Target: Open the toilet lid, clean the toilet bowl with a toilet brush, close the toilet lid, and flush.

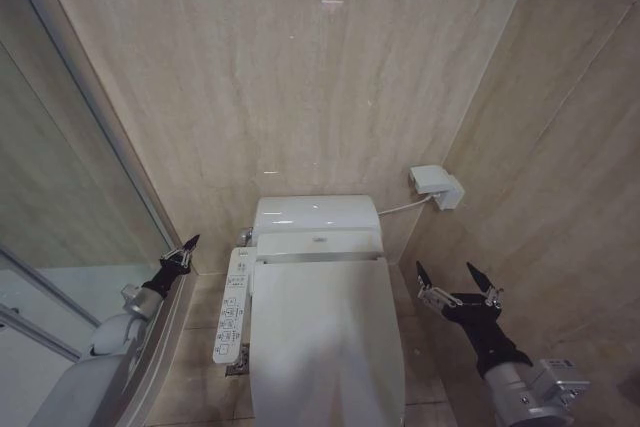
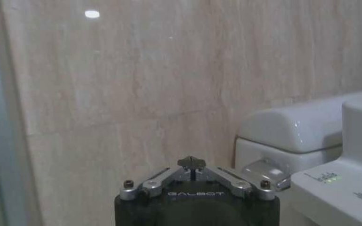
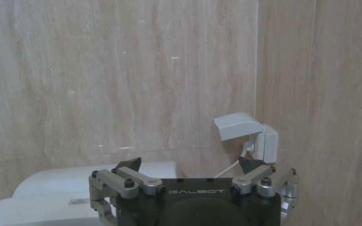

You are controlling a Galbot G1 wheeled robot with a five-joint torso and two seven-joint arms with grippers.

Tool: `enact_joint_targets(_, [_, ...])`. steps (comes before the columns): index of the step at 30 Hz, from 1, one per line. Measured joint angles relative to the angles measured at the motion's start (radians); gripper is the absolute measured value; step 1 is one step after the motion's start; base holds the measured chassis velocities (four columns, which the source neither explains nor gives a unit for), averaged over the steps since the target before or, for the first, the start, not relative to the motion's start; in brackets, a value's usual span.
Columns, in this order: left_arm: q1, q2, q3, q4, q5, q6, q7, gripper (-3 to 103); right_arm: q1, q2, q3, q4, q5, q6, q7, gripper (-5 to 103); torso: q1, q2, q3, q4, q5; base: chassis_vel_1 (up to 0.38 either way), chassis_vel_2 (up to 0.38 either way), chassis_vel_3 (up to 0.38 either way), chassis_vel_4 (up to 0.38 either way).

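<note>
Head view has the large glossy white plastic toilet lid (image 1: pixel 325 342) lying flat and shut across the lower centre of the frame, covering the white elongated ceramic toilet bowl (image 1: pixel 395 397) beneath it, closed again, so only the flush looks not yet done. A white button panel arm (image 1: pixel 233 309) runs along the lid's left side, and the white tank housing (image 1: pixel 316 214) sits behind it against the beige stone-patterned wall (image 1: pixel 300 77).

Left end effector (image 1: pixel 181 254) hangs at the lower left of the frame, beside the button panel and close to the glass shower partition (image 1: pixel 60 247). Its fingers are pinched together to a point and hold nothing. In the left wrist view the left end effector (image 2: pixel 192 162) shows the same closed tip aimed at the wall, with the tank housing (image 2: pixel 294 127) off to the side.

Right end effector (image 1: pixel 458 281) sits at the lower right, well apart from the lid, with its two dark fingertips spread wide and empty. In the right wrist view the right end effector (image 3: pixel 190 165) points toward the wall where a small white wall socket box (image 3: pixel 247 134) with a cable is mounted.

Both arms flank the toilet without touching it, the left end effector moving with shut fingers, probably toward the flush lever on the tank's left side, while the right stays still. No brush can be made out.
</note>
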Motion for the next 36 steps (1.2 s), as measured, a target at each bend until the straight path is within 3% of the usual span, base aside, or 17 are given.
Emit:
enact_joint_targets(8, [-0.109, 0.013, 0.087, 0.108, 0.0, -0.022, 0.066, 0, 0.0, 0.0, 0.0, 0.0, 0.0, 0.0, 0.0, 100, 0.0, 0.0, 0.0, -0.0002, 0.0001, 0.0, 0.0, 0.0, 0.0])
enact_joint_targets(18, [-0.201, -0.003, 0.186, 0.204, -0.01, -0.048, 0.199, 0, 0.0, 0.0, 0.0, 0.0, 0.0, 0.0, 0.0, 100, 0.0, 0.0, 0.0, -0.0002, 0.0, 0.0, 0.0, 0.0, 0.0])
enact_joint_targets(36, [-0.33, -0.06, 0.284, 0.379, -0.023, -0.086, 0.318, 0, 0.0, 0.0, 0.0, 0.0, 0.0, 0.0, 0.0, 100, 0.0, 0.0, 0.0, 0.0001, 0.0003, 0.0, 0.0, 0.0, 0.0])
